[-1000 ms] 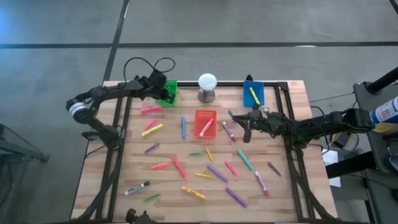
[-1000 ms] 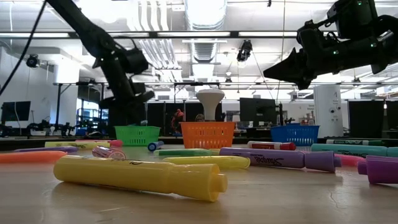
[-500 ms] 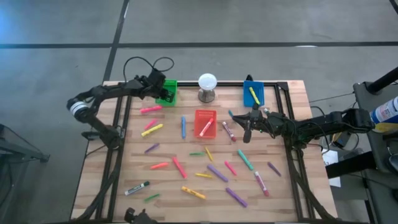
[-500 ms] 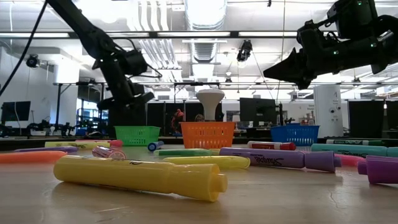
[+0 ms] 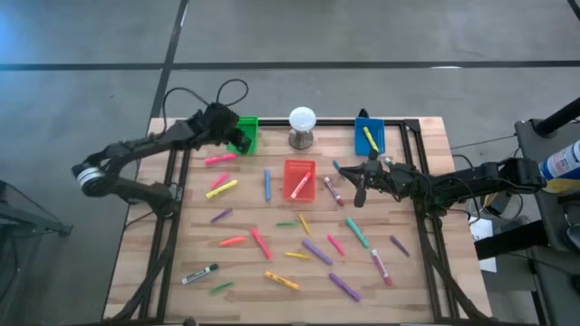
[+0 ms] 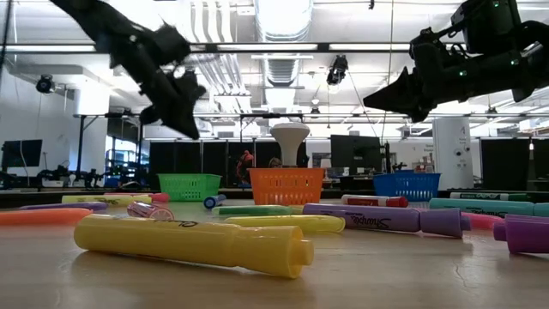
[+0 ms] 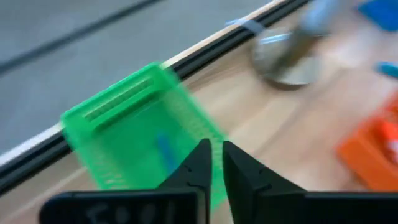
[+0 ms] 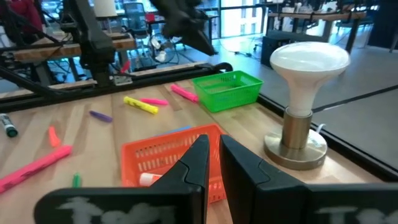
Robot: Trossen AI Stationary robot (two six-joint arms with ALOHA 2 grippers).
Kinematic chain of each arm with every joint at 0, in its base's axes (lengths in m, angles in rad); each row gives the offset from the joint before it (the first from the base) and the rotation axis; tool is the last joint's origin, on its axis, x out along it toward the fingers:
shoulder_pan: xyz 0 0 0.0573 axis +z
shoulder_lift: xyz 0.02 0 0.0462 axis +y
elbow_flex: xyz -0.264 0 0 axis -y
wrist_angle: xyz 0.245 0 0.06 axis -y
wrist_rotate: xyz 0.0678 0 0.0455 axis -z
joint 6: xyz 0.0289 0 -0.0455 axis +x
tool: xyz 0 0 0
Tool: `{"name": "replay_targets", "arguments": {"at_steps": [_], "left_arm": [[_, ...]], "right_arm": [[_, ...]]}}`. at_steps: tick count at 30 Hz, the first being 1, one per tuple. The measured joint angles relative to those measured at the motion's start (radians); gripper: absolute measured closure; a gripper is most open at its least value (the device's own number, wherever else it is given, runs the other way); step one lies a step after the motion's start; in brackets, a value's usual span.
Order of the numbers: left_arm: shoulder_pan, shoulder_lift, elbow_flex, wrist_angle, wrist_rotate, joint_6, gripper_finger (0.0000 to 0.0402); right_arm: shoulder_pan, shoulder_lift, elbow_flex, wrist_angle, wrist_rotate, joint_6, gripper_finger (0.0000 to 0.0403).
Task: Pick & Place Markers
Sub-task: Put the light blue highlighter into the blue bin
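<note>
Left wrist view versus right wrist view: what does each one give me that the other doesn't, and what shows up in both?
Only the left wrist view looks down into the green bin, where a blue marker lies. Only the right wrist view shows loose markers on the left side of the table, such as a yellow marker, the left arm beyond them, and a pink marker in the orange bin. Both show the green bin, the grey stand and each arm's own nearly closed fingers.

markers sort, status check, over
Left hand shut, empty, above green bin. Right hand shut, empty, beside red bin. Markers scattered. Nothing blocking.
</note>
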Motion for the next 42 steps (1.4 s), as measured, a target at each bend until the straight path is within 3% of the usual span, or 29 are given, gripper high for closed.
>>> {"name": "replay_targets", "arguments": {"at_steps": [4,9,17,25,37,42], "left_arm": [[-0.111,-0.115,-0.128,0.164,0.001,0.004,0.0399],[-0.221,-0.210,-0.338,0.500,0.008,0.005,0.0398],[-0.247,-0.229,-0.601,0.940,0.094,0.021,0.0401],[-0.247,-0.231,-0.721,1.080,0.164,0.066,0.0401],[-0.247,-0.231,-0.786,1.196,0.163,0.065,0.0401],[-0.247,-0.231,-0.787,1.195,0.163,0.064,0.0401]], "right_arm": [[0.000,0.000,0.000,0.000,0.000,-0.001,0.0369],[0.000,0.000,0.000,-0.001,-0.001,0.033,0.0369],[0.001,0.000,0.002,-0.002,0.046,0.072,0.0369],[0.033,0.000,0.030,-0.008,0.061,0.049,0.0380],[0.235,0.000,0.106,-0.239,0.344,0.123,0.0394],[0.296,0.000,0.112,-0.265,0.371,0.196,0.0394]]}}
